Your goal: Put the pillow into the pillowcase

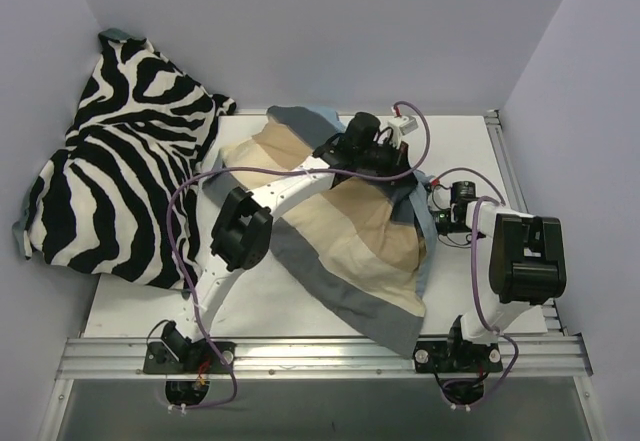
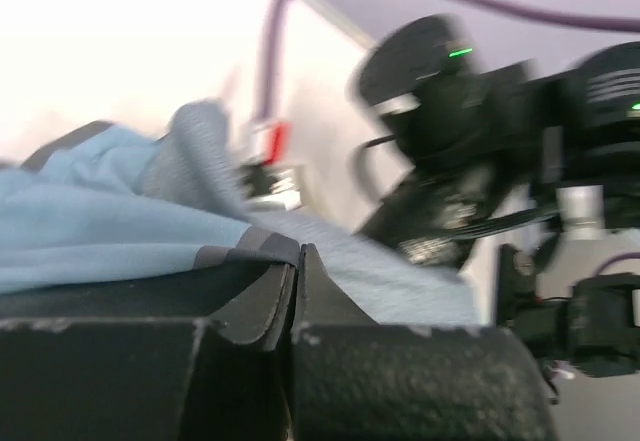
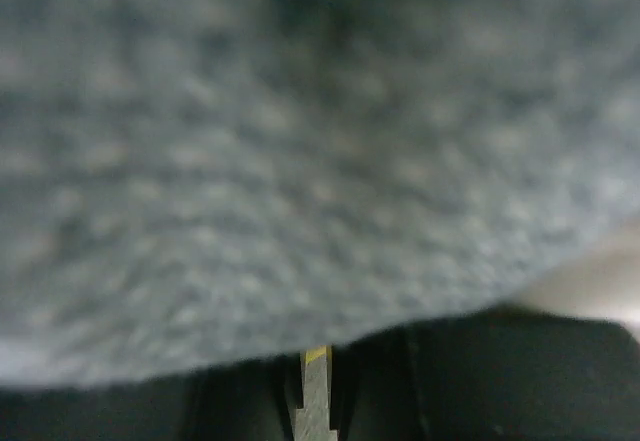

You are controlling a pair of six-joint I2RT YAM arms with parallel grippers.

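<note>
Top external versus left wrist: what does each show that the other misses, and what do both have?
Only top external: the zebra pillow and the tan and grey stripes of the pillowcase. Only left wrist: the left gripper close up, fingers shut, with a grey hem at their tips. Both: the table, the pillowcase's light-blue cloth and the right arm beyond it.

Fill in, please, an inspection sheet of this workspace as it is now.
Surface: white table, partly under cloth.
Job's things: striped pillowcase bulges in the middle, under both arms; zebra pillow in the open at far left.
Clutter: none seen.
Grippers: left gripper shut on the pillowcase hem; right gripper shut, grey fabric filling its view.
Cables: purple cables loop around the arms.
Surroundings: lilac walls; metal rail at the near edge.
</note>
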